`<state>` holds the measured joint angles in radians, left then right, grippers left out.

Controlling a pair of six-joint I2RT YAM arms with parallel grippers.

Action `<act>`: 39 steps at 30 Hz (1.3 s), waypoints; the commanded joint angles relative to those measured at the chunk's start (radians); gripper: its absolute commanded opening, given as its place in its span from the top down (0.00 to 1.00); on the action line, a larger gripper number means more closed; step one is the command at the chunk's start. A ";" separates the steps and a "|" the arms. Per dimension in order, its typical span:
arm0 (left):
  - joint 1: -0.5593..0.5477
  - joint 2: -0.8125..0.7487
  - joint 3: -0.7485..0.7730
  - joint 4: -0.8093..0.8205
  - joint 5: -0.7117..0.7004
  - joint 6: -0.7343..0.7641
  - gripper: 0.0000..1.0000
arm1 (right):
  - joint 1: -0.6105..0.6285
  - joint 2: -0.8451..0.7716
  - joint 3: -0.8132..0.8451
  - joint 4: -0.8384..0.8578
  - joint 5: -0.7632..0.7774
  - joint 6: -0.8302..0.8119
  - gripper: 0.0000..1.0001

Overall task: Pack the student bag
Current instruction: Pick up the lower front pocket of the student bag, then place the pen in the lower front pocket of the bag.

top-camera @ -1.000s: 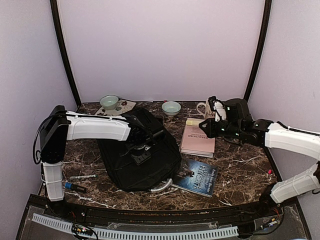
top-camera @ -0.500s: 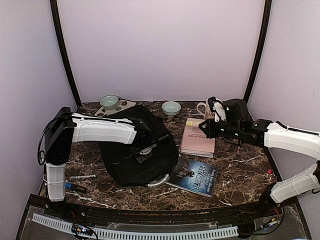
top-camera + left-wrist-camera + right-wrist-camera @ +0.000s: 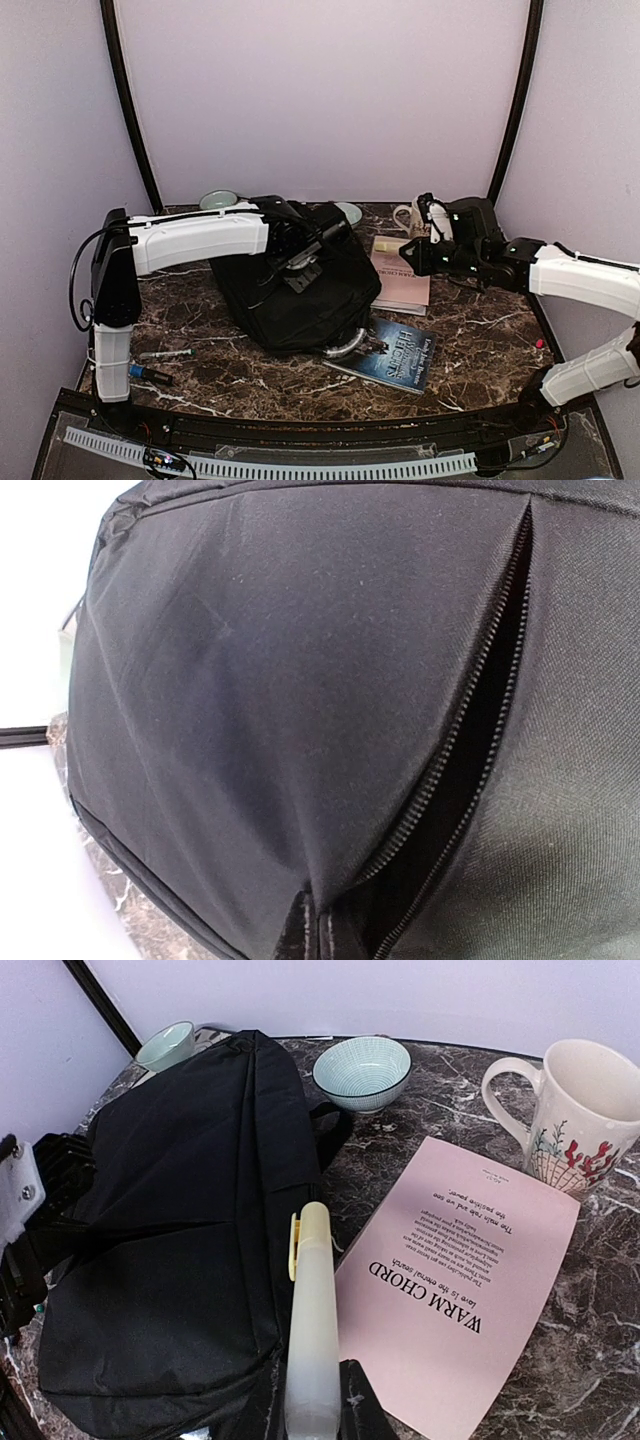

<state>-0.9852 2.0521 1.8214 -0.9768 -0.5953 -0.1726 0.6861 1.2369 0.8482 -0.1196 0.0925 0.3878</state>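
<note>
Top external view: student bag (image 3: pixel 318 300) on worktop (image 3: pixel 480 345), left of centre.
Left tool (image 3: pixel 297 265) is closed on the student bag's fabric. Left wrist view: an open zipper slit (image 3: pixel 470 750) is seen beside the pinched fold. Right wrist view: a pale yellow marker (image 3: pixel 312 1320) is clamped in the right tool (image 3: pixel 312 1405), near a pink book (image 3: pixel 460 1290).

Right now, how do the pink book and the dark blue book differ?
The pink book is pale with black lettering; the dark blue book bears light lettering. The pink book lies farther back, near the mug; the dark blue book sits nearer the front, skewed. Both lie closed, flat on the marble table.
</note>
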 commanded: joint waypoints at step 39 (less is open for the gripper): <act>0.051 0.102 0.487 -0.067 0.340 -0.237 1.00 | -0.005 0.189 0.093 0.085 -0.326 -0.028 1.00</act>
<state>-0.9287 2.1937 2.2292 -1.0946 -0.2672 -0.3897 0.6846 1.3991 0.9241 0.0181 -0.2398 0.3927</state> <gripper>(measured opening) 0.015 0.135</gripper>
